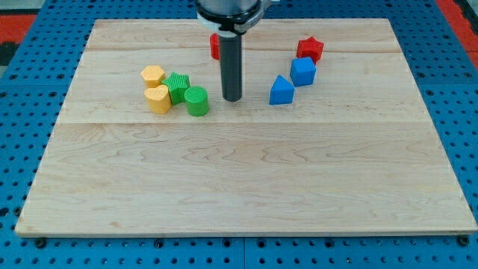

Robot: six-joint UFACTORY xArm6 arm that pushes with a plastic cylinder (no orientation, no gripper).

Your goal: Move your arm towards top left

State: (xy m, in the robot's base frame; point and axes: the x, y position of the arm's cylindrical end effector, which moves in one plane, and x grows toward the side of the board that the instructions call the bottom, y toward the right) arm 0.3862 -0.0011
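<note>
Far left: yellow hexagon (152,75), yellow heart (157,99), green star (178,86), green cylinder (196,101), bunched and touching. Just right of cylinder: my tip (232,99), bare rod, no fingers to spread or press. Behind rod: red block (214,46), partly hidden. Right: blue triangle (281,90), blue cube (302,71), red star (309,48). Travel already under way; next move likely far-left, passing beyond the cluster. Pale wood board (239,187) on blue pegboard (22,90).

We see pale striped wood on the board (246,187), two yellow blocks (153,75), two ribbed green ones (196,101), two blue (302,72), a red star (309,49), perhaps another red block (214,46) behind our dark rod.
</note>
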